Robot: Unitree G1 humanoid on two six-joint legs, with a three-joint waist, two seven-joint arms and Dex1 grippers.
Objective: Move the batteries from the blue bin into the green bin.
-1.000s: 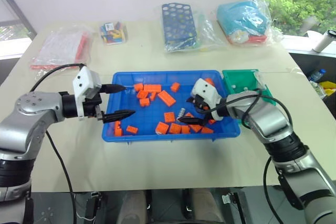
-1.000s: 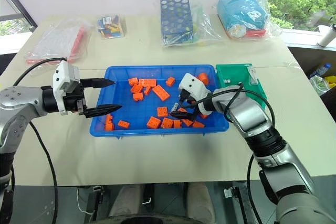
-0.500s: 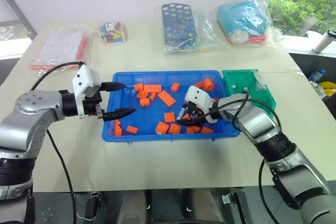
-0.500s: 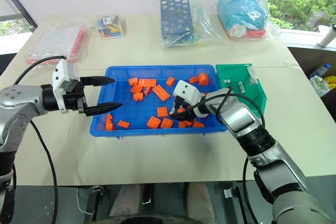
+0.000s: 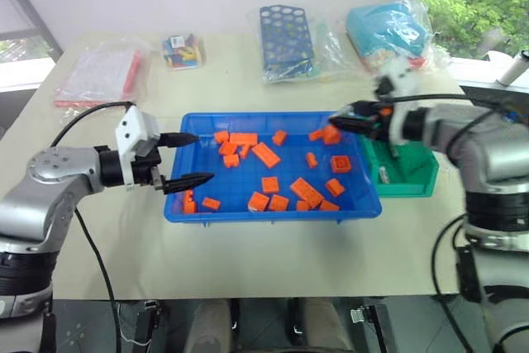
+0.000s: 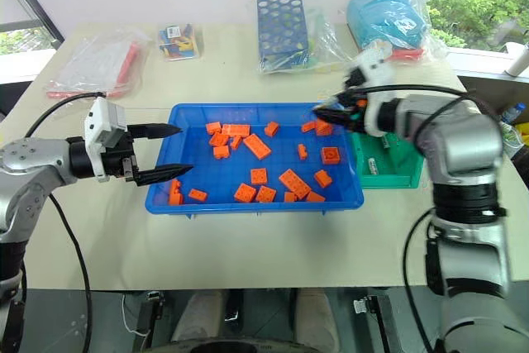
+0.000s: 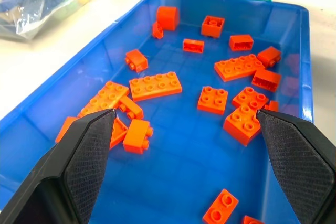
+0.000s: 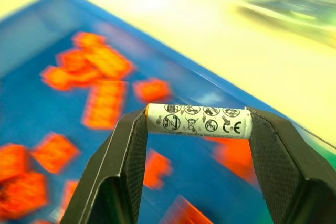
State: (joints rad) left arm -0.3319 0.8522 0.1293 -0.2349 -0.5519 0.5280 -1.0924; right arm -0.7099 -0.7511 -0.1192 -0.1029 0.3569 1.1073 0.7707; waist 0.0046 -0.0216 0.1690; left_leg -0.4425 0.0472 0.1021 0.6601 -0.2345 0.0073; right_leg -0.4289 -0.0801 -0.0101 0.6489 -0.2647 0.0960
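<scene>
The right gripper is clamping a battery end to end between its fingers, and it is hanging over the blue bin at about 2 o'clock, close to the rim nearest the green bin. So one battery is lifted out but not yet delivered. The green bin, sitting at 3 o'clock of the blue one on the surface, is already holding what looks like a small silver cylinder (probably a battery, though it is too small to be sure). The left gripper is waiting with jaws wide and empty over the bin's 9 o'clock edge. Among the orange bricks no other battery is showing, so the job is looking nearly finished: carrying over and dropping remain.
</scene>
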